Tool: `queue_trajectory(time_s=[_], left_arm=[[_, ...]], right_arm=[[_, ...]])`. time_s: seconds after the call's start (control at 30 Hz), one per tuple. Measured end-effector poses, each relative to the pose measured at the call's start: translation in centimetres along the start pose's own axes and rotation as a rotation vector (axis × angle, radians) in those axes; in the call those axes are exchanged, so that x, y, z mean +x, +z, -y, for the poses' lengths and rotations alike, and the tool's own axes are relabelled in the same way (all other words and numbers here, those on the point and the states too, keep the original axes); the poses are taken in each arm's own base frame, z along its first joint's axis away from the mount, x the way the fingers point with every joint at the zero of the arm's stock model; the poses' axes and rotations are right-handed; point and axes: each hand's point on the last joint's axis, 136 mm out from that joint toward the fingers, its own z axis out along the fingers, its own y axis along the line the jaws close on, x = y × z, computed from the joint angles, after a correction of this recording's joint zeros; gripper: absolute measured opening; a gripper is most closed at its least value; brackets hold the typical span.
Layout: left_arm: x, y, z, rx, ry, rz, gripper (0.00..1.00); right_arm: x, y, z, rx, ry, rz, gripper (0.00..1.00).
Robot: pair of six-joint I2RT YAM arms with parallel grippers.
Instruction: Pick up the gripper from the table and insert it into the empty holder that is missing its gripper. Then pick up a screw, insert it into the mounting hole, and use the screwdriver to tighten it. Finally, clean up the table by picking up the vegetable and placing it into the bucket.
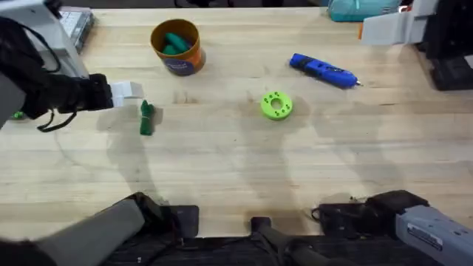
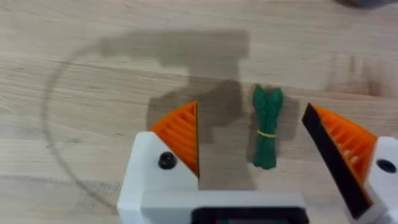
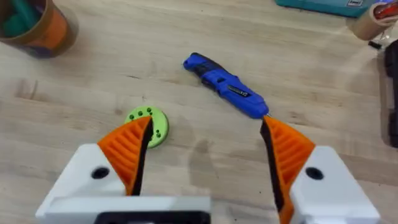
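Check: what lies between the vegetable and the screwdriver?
The lime-green disc lies between the vegetable and screwdriver, bare table around it, in the overhead view.

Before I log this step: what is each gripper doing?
Left gripper: open, above the vegetable, holding nothing.
Right gripper: open, empty, near the screwdriver.

1 veg (image 1: 146,118) | 1 screwdriver (image 1: 324,71) | 1 bucket (image 1: 177,46) | 1 green disc (image 1: 276,106)

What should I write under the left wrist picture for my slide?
Open left gripper hovering over the green vegetable lying on the wooden table.
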Motion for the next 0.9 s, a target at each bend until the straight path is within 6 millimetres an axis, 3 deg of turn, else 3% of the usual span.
queue_trajectory(time_s=[0.13,0.3,0.57,0.9], left_arm=[[0.4,2.2,-0.6,0.009,-0.009,-0.042,0.987],[0.7,3.1,-0.5,0.019,-0.01,-0.067,0.987],[1.0,5.5,1.8,-0.051,0.11,-0.145,0.987],[1.0,6.0,1.6,-0.079,0.105,-0.156,0.986]], right_arm=[[0.0,0.0,0.0,0.0,-0.003,0.001,0.996],[0.0,0.0,0.0,0.0,-0.004,0.0,0.996],[0.1,0.0,0.0,0.0,-0.004,-0.003,0.996],[0.1,0.0,0.0,0.0,-0.004,-0.005,0.996]])
